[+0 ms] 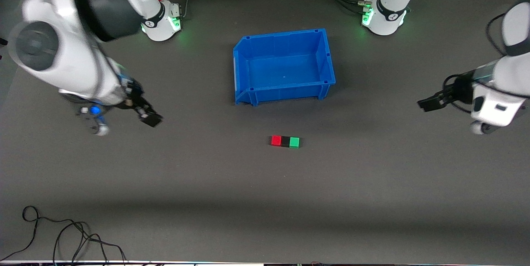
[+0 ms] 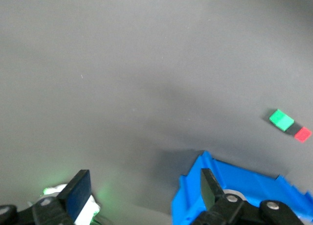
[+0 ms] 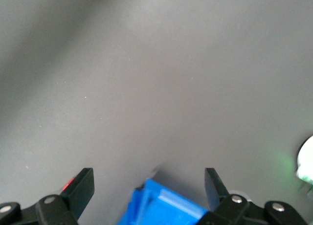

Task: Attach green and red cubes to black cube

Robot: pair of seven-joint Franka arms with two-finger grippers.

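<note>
The red cube, black cube and green cube lie in a touching row on the dark table, black in the middle, red toward the right arm's end. They are nearer the front camera than the blue bin. The left wrist view shows the green cube, black cube and red cube. My left gripper is open and empty, up over the table toward the left arm's end. My right gripper is open and empty, up over the right arm's end.
The blue bin is empty and stands mid-table between the two arm bases; it also shows in the left wrist view and the right wrist view. Loose black cables lie at the table edge nearest the front camera, toward the right arm's end.
</note>
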